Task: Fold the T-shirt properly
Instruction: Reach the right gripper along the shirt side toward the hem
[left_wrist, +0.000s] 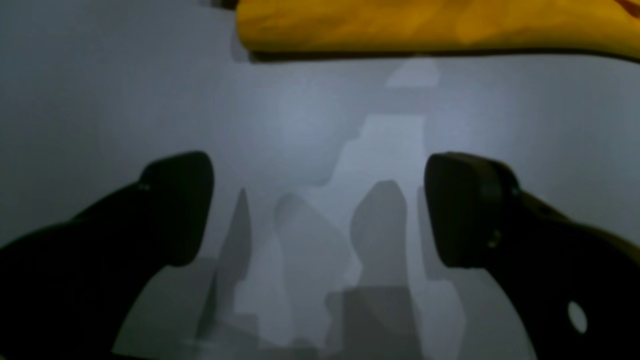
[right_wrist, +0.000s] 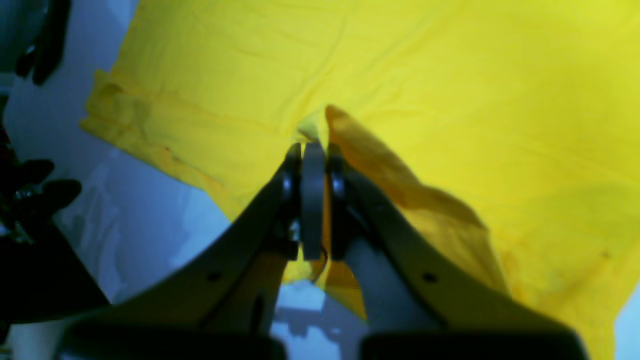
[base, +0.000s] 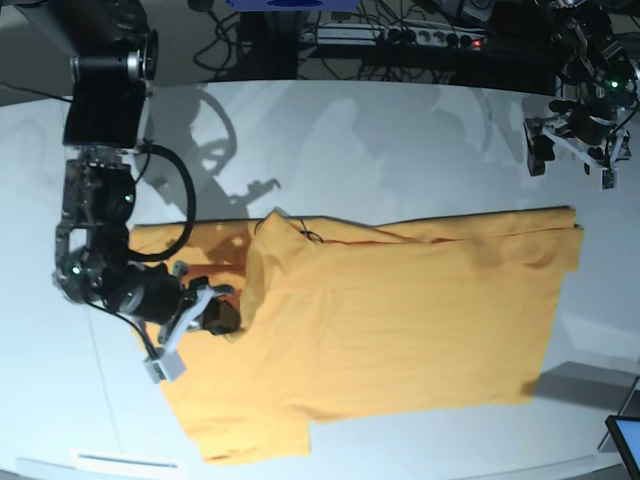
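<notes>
One garment is all you have to manage: the T-shirt lies spread across the middle of the white table, collar end toward the right arm's side, hem toward the left arm's side. Most of it is flat, but the collar-end portion is lifted and turned over onto the body, making a raised ridge near the dark squiggle at the neckline; a sleeve juts out at the near edge.

Your right gripper is clenched on that lifted cloth. In its wrist view the jaws are pressed together with a pinch of yellow fabric between and around them, and a crease runs away from the tips. That hold looks like a sleeve or shoulder fold in progress, the edge being carried inward over the torso; I judge the fold begun, not finished.

Your left gripper hangs above bare table beyond the hem corner, apart from the cloth. Its wrist view shows the fingers spread wide with nothing between them, only grey surface below and the shirt's edge at the top of the frame. It is likely parked there so it stays clear of the fold while remaining close to the hem.

Watch that the pinch holds a single edge, since bunched layers would leave the fold crooked.
</notes>
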